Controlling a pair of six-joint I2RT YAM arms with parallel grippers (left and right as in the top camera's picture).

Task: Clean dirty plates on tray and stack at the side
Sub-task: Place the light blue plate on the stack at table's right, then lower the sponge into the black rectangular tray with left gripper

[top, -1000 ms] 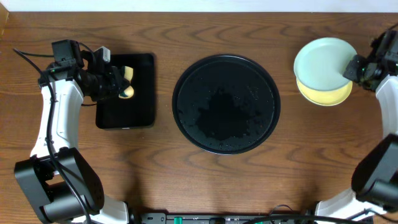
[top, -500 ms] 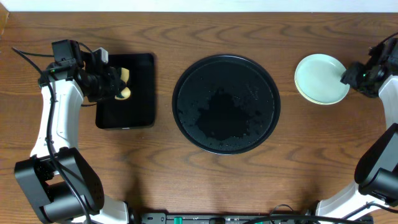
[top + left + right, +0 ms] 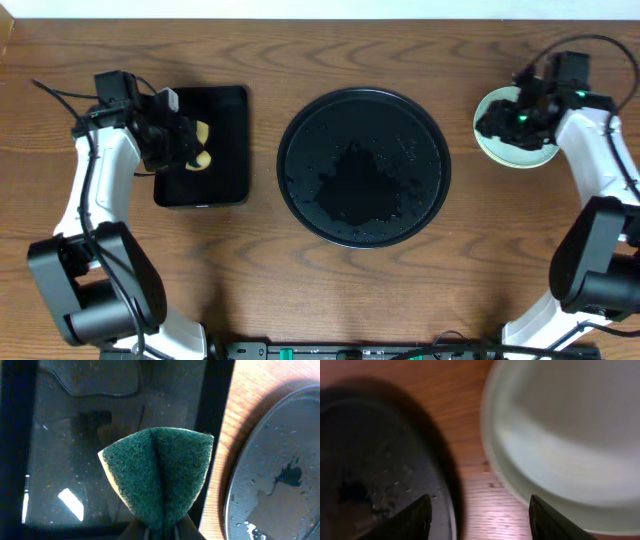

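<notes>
The plates (image 3: pixel 522 156) sit stacked on the bare wood at the right side, a pale blue one on top; in the right wrist view the plates (image 3: pixel 570 435) fill the upper right. My right gripper (image 3: pixel 498 121) hovers over the stack's left part, open and empty (image 3: pixel 480 510). The round black tray (image 3: pixel 363 120) lies mid-table with wet smears and no plate on it. My left gripper (image 3: pixel 192 150) is shut on a folded green-and-yellow sponge (image 3: pixel 157 475) above a small rectangular tray (image 3: pixel 228 120).
The rectangular black tray (image 3: pixel 65 460) is glossy and wet, just left of the round tray's rim (image 3: pixel 235 485). A strip of brown wood separates the round tray (image 3: pixel 370 475) from the plate stack. Both arms' cables hang near the table's left and right edges.
The right gripper set the pale blue plate down on the yellow one, opened, and swung in over the stack. The left gripper with the sponge shifted slightly.
</notes>
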